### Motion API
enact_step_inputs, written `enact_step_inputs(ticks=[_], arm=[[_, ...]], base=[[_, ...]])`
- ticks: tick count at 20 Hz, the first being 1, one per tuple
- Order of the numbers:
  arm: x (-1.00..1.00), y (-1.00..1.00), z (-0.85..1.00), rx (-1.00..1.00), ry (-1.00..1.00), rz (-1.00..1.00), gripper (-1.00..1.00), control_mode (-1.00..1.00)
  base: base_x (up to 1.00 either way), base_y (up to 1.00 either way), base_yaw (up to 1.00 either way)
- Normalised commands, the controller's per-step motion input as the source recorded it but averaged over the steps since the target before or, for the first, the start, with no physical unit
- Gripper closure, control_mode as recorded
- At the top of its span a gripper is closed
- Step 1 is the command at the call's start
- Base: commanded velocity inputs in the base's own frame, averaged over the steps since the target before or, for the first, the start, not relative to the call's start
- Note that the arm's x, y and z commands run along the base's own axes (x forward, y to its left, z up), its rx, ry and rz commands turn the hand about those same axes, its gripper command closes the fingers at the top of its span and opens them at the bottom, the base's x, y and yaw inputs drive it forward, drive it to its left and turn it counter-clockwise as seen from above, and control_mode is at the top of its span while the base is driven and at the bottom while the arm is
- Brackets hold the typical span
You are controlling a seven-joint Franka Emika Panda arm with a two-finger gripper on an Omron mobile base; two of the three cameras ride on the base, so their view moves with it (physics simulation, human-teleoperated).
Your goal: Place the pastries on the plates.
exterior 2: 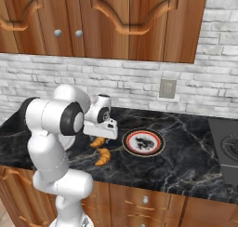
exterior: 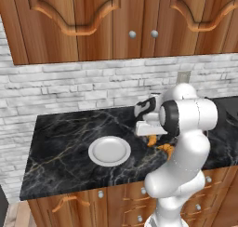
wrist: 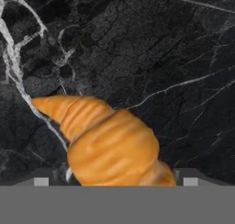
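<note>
Two golden croissants lie on the black marble counter between the plates. My gripper (exterior: 150, 135) (exterior 2: 99, 136) hangs low over the farther pastry (exterior: 152, 141) (exterior 2: 97, 142). In the hand view that pastry (wrist: 110, 145) lies between the two fingertips of my gripper (wrist: 115, 182), which is open, its jaws wide apart on either side of the pastry. The other pastry (exterior: 166, 148) (exterior 2: 103, 156) lies nearer the counter's front edge. The plain white plate (exterior: 94, 153) sits to the left. To the right is the plate (exterior 2: 128, 143) with the red and dark ring pattern. Both plates have nothing on them.
A dark cooktop (exterior 2: 227, 151) takes up the counter's right end. A wall outlet (exterior 2: 167, 88) sits on the white brick backsplash. Wooden cabinets (exterior: 116, 21) hang above the counter, and my own arm (exterior: 186, 142) blocks part of its right side.
</note>
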Motion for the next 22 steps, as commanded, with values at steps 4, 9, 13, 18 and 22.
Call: enact_step_inputs(ticks=[4, 9, 13, 18, 22], arm=[[0.21, -0.02, -0.58, 0.01, 0.01, 0.0, 1.0, -1.0], [-0.1, 0.0, -0.4, 0.05, 0.0, 0.01, 1.0, -1.0], [-0.22, 0.06, 0.14, 0.1, -0.02, 0.04, 1.0, -1.0], [-0.21, 0.5, 0.3, 0.0, -0.03, 0.06, 1.0, -1.0], [-0.2, 0.49, 0.47, 0.0, -0.03, 0.05, 1.0, -1.0]], base=[[0.0, 0.0, 0.0], [0.0, 0.0, 0.0], [0.0, 0.0, 0.0], [0.0, 0.0, 0.0], [0.0, 0.0, 0.0]])
